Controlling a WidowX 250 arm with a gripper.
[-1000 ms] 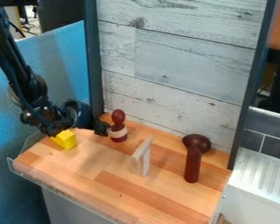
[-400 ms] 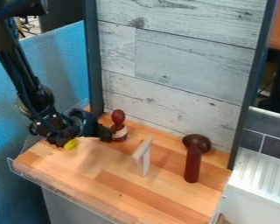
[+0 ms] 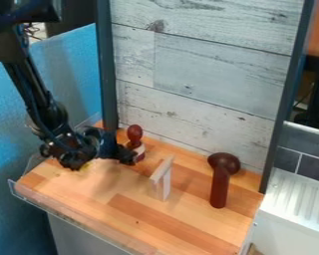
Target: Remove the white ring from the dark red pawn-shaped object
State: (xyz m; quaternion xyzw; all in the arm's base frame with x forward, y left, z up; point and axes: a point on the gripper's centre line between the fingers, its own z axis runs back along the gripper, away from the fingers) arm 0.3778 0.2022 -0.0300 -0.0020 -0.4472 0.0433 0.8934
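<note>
Compared with the earlier frames, the gripper has shifted right and slightly down, left of the frame's centre, its end now in front of the lower part of the red peg. Whether the gripper is apart or closed, or touches the peg, I cannot tell. The yellow block, in plain view at first, is now almost all hidden behind the arm, with a trace of yellow left of centre. The peg, the pale bracket and the brown mallet stay where they were.

There is one of each: one peg with a light band, left of centre; one upright bracket near the centre; one mallet, head up, right of centre; one block. All are on one wooden counter across the lower frame. Two dark posts edge the whitish plank wall. A blue sheet hangs at left; a white ribbed panel is at lower right.
</note>
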